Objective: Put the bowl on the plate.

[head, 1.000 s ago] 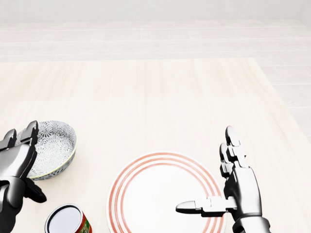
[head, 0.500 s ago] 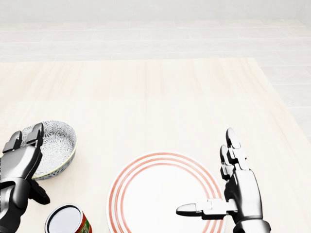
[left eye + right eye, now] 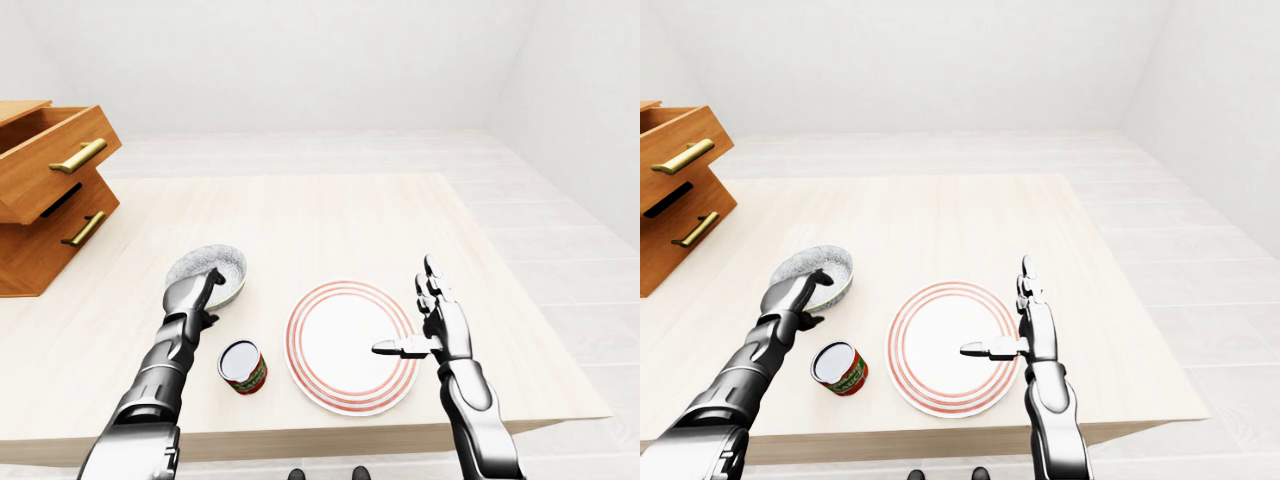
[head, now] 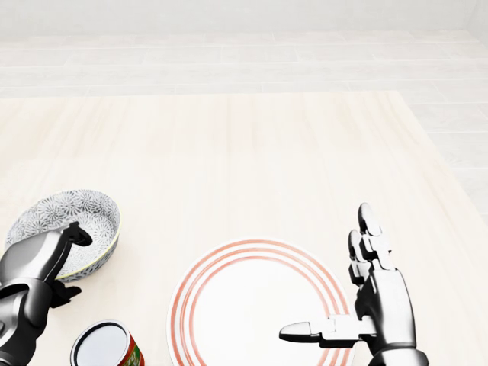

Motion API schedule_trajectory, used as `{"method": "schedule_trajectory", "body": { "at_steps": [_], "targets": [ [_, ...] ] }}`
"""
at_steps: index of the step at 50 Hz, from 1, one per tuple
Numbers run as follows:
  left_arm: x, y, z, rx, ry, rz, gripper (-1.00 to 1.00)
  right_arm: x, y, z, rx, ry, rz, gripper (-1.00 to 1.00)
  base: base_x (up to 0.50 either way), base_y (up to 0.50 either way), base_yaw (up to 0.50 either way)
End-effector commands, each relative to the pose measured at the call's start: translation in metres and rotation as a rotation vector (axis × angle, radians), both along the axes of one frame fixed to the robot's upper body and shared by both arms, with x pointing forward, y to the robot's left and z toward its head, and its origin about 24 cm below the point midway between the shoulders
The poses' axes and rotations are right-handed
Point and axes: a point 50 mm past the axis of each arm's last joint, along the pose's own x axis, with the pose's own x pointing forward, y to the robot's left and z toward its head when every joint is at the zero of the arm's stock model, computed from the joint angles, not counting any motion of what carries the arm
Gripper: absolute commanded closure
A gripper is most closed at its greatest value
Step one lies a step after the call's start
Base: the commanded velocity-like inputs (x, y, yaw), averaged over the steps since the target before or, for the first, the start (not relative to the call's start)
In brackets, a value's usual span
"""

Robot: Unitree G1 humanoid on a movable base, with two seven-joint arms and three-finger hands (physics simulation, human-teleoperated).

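Patterned bowl (image 4: 85,212) sits on the table (image 4: 229,152) left of the red-ringed plate (image 4: 244,313), not touching it. Fingers of left hand (image 4: 34,267) are curled over the bowl's rim, thumb outside; can't tell if the grasp is firm. Over the plate's right edge, right hand (image 4: 381,301) is held edge-on. Tin can (image 4: 107,347) is at the plate's lower left.

A pale wooden table (image 4: 267,152) is carrying a bowl (image 4: 80,213), a red-ringed plate (image 4: 244,305) and a can (image 4: 107,347). A drawer chest (image 3: 50,190) is sitting at its left side.

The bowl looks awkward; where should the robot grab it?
Pinch the thin rim of the bowl on the side toward the head view's bottom left, where the left hand reaches it. It sits upright and open, so fingers go inside, thumb outside.
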Motion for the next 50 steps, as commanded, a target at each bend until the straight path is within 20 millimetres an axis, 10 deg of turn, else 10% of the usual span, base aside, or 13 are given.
{"method": "schedule_trajectory", "body": {
  "at_steps": [1,22,38,50],
  "targets": [
    [-0.0010,0.0007,-0.0022,-0.007,0.017,0.004,-0.11,-0.0006,-0.0001,0.0018,0.000,-0.002,-0.002,-1.00,0.00,0.00,0.00],
    [-0.0008,-0.0023,-0.0056,-0.041,0.035,0.010,0.19,-0.0024,-0.0022,0.0077,-0.006,-0.010,-0.008,-1.00,0.00,0.00,0.00],
    [-0.0009,-0.0024,-0.0058,-0.039,0.042,0.006,0.99,-0.0035,-0.0019,0.0073,-0.004,-0.008,-0.008,-1.00,0.00,0.00,0.00],
    [0.0015,-0.0036,-0.0040,-0.040,0.042,0.002,1.00,-0.0042,-0.0025,0.0083,-0.003,-0.012,-0.012,-1.00,0.00,0.00,0.00]
  ]
}}
